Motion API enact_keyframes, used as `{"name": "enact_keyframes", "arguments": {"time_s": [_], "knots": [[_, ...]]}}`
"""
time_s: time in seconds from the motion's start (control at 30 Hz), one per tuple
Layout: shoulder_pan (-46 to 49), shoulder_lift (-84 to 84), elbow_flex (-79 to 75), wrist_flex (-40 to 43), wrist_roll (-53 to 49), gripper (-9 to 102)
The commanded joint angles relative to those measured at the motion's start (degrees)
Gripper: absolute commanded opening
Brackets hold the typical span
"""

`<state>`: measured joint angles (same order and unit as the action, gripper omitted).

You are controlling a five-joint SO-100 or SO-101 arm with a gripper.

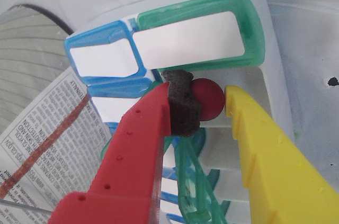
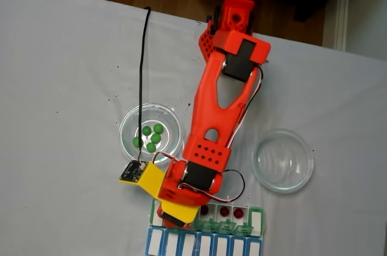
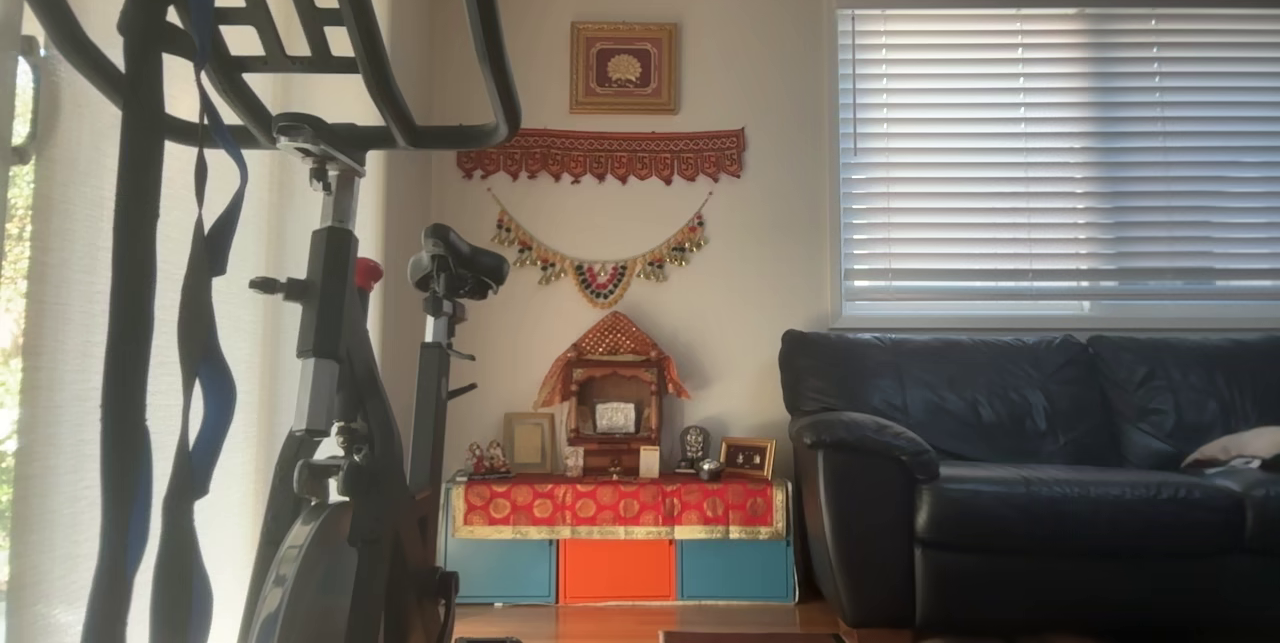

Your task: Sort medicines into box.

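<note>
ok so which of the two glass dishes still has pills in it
The glass dish on the left in the fixed view, beside the yellow part of the arm: it holds five green balls. The right dish is empty.

The wrist view rides just behind the gripper and looks down its fingers, very close to the box below. The fixed view hangs above the table and faces straight down, far enough to take in the whole arm, with the box at the bottom edge. These two views share the gripper and the box end. The other view stands low in a room, facing level toward a wall and a sofa.
</note>
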<state>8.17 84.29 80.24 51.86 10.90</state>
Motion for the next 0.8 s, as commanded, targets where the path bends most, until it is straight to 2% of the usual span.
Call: {"name": "enact_keyframes", "arguments": {"time_s": [0.0, 0.07, 0.2, 0.37, 0.77], "knots": [[-1.8, 6.4, 0.1, -1.1, -1.1, 1], [-2.0, 7.0, 1.1, -1.1, -1.8, 3], [-2.0, 8.6, 3.2, -0.6, -2.9, 16], [-1.8, 11.4, 5.9, -0.4, -4.3, 25], [-2.5, 19.4, 17.3, -3.7, -6.4, 26]]}}
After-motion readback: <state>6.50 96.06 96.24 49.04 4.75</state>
